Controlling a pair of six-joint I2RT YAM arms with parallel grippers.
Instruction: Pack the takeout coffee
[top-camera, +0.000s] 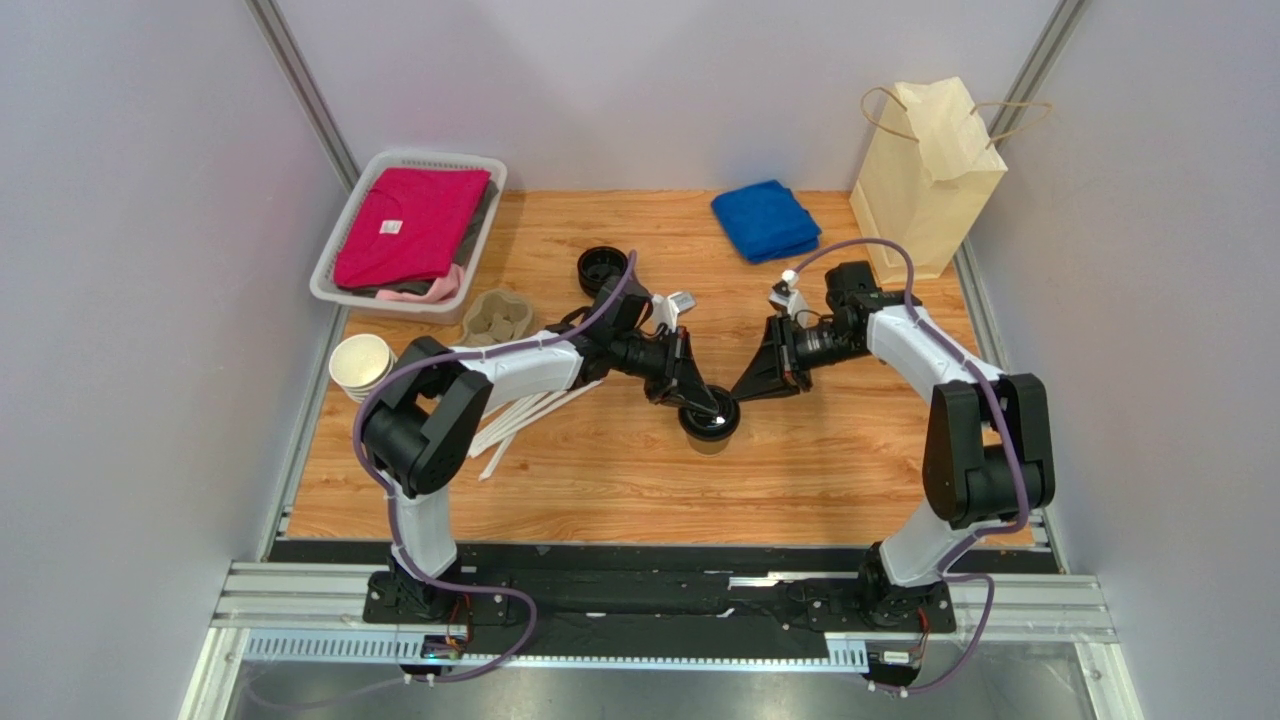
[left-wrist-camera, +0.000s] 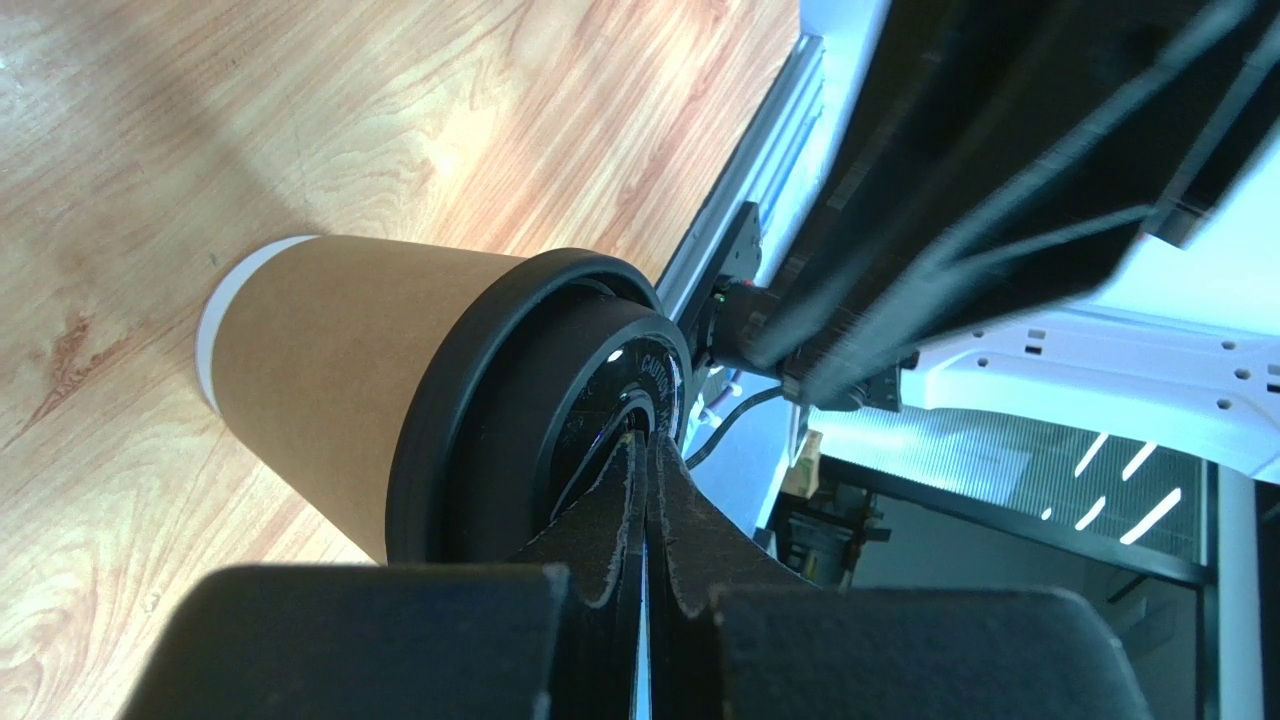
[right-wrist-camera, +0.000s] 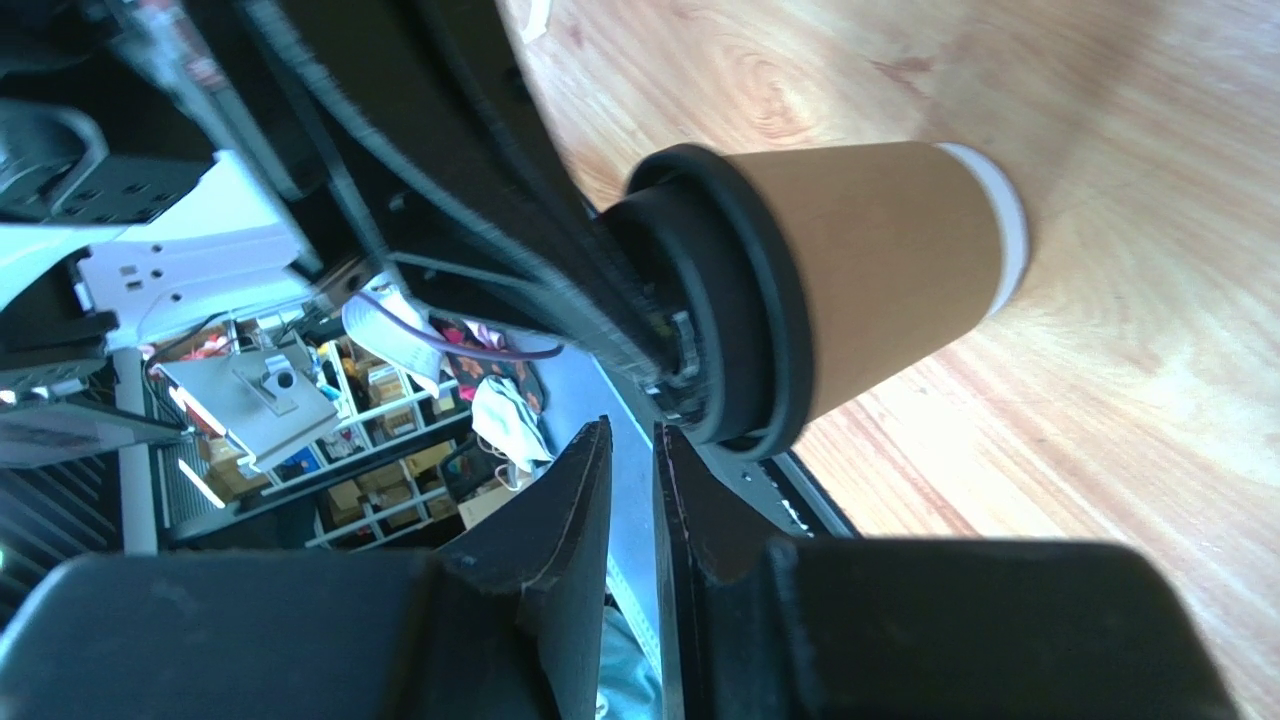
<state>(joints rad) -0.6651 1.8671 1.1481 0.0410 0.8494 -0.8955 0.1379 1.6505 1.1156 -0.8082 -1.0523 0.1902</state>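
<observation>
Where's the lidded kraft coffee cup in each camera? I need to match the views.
Top external: the tan kraft paper cup with round black plastic lid is mid-table, seen from above, mostly lid.
Left wrist: the cup is left of centre, lid end pointing right.
Right wrist: the cup is right of centre in the upper half, lid end pointing left.
Shared landmark: the light wooden tabletop behind it.
</observation>
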